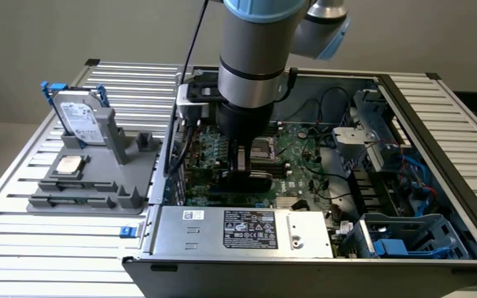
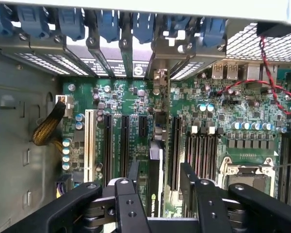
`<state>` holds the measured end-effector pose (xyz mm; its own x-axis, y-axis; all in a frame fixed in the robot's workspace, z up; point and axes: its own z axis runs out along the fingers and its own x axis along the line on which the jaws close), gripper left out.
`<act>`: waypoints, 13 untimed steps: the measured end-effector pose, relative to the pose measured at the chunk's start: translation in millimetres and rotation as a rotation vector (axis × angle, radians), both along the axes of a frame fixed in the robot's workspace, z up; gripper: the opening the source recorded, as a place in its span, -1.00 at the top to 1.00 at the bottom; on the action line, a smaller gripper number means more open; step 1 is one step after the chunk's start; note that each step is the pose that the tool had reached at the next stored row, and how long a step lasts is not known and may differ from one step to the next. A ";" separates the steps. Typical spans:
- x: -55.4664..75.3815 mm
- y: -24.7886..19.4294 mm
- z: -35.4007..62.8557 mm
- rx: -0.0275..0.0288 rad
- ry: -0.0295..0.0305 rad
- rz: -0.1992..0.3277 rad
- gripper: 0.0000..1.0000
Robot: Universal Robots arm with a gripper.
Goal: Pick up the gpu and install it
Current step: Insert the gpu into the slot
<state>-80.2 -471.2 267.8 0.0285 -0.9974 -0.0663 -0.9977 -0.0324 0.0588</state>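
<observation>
Inside the open case (image 1: 437, 118), from the exterior view: hanging the gripper (image 1: 251, 169) low over the motherboard (image 1: 305, 155). Counting on the grey stand (image 1: 89, 195), to the exterior view's left: one hard drive (image 1: 81, 118), one CPU chip (image 1: 70, 164).

From the wrist view: standing the two fingers (image 2: 133, 174) apart, either side of one gpu (image 2: 154, 194) without touching it. Judging the gpu as sitting edge-on in a motherboard slot. Releasing well here probably means keeping both pads off the card's faces and staying square to the slot.

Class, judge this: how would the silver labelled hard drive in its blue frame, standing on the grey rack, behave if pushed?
The silver labelled hard drive stands tall on edge in the grey rack, so a sideways push might tip it. Its metal shell looks rigid, probably heavy for its size, and possibly slippery.
</observation>
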 end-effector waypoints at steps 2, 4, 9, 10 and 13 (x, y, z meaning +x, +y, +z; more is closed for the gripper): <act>-0.1 0.0 0.1 -0.0001 0.0007 0.000 0.07; -0.7 0.1 0.1 -0.0002 0.0024 0.000 0.07; -4.0 0.8 0.1 -0.0001 0.0056 0.000 0.07; -4.8 0.9 0.1 -0.0002 0.0060 0.000 0.07; -6.4 1.0 0.0 -0.0003 0.0067 0.000 0.07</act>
<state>-86.5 -470.2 267.8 0.0281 -0.9974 -0.0662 -0.9973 -0.0324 0.0655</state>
